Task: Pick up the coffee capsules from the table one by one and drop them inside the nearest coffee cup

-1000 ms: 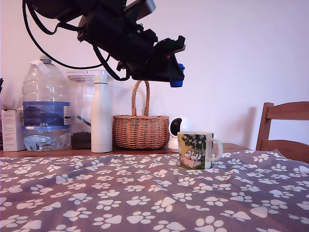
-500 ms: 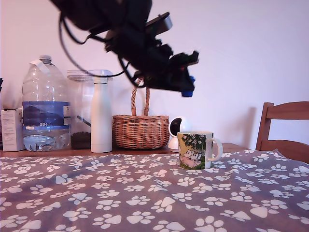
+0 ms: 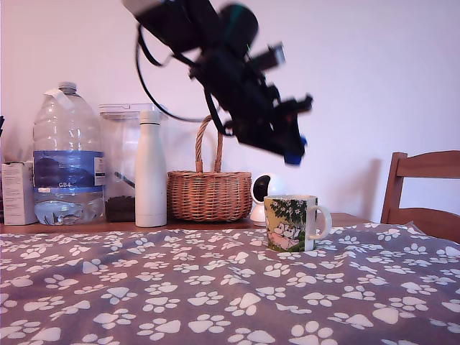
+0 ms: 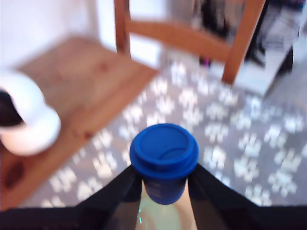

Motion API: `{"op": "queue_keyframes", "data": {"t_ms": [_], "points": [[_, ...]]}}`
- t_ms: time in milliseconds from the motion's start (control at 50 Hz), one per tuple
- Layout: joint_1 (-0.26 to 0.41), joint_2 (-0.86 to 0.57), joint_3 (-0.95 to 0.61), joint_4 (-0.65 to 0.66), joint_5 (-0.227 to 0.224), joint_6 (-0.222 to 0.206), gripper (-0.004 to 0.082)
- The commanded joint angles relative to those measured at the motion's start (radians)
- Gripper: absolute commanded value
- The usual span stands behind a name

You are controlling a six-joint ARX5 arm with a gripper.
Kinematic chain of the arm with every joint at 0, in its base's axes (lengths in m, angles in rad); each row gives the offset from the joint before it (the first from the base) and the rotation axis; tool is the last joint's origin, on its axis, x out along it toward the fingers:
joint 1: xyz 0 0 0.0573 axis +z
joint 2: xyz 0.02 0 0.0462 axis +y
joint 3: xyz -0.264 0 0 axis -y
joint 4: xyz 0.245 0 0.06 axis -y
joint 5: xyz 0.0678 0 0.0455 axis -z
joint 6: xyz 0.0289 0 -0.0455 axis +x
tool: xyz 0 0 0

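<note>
My gripper (image 3: 293, 153) hangs in the air above the coffee cup (image 3: 291, 223), shut on a bright blue coffee capsule (image 3: 294, 157). In the wrist view the capsule (image 4: 164, 160) sits pinched between the two dark fingers (image 4: 117, 194), lid facing the camera. The cup, with a green and yellow cartoon picture and a white handle, stands on the paw-print cloth covering the table (image 3: 215, 287), right of centre in the exterior view. The cup's rim is barely visible in the wrist view beneath the capsule.
Along the back stand a large water bottle (image 3: 68, 158), a clear container (image 3: 122, 158), a tall white bottle (image 3: 151, 172), a wicker basket (image 3: 208, 190) and a white round camera (image 3: 264, 194). A wooden chair (image 3: 424, 190) stands at the exterior view's right.
The arm has swung toward the exterior view's right and lowered, carrying the blue capsule from high above the white round camera to just above the cup.
</note>
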Motion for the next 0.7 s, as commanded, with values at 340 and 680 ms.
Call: {"op": "queue_keyframes", "data": {"t_ms": [340,680], "points": [[-0.006,0.148,0.179,-0.224,-0.005,0.043,0.0211],[-0.006,0.171,0.181,-0.271,-0.008,0.060,0.0211]]}}
